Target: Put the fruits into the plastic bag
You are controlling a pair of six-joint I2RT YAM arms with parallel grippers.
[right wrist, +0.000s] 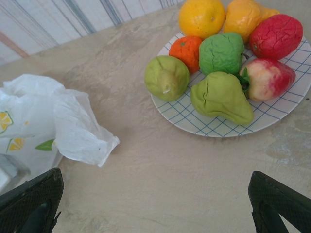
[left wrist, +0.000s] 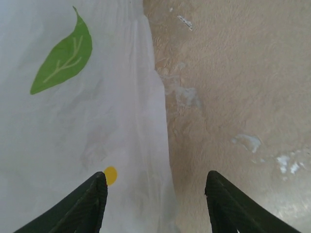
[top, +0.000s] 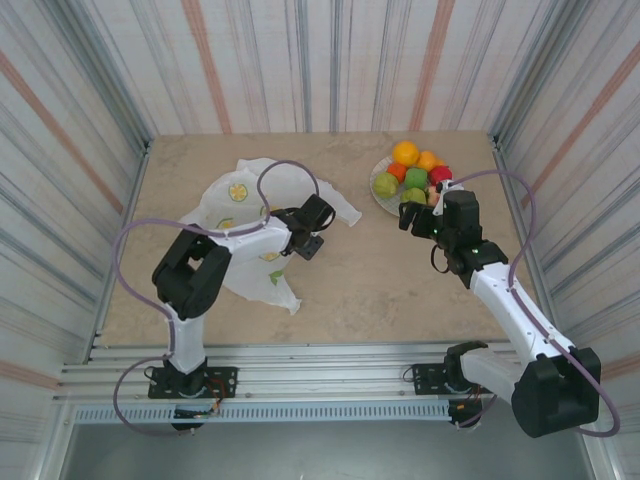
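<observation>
Fruits [right wrist: 221, 53], orange/green/red, on round white blue-checked plate [right wrist: 194, 127], beige stone-look tabletop [top: 380, 270].
Left of plate: translucent lemon-and-leaf-print plastic bag [top: 235, 200]; left gripper [left wrist: 155, 175] part-spread astride its edge, right gripper [right wrist: 155, 174] wide, empty.

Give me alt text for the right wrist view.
Fruits heaped on a checked plate at upper right. The bag lies crumpled at left; the right tool hangs open above the table between them.
</observation>
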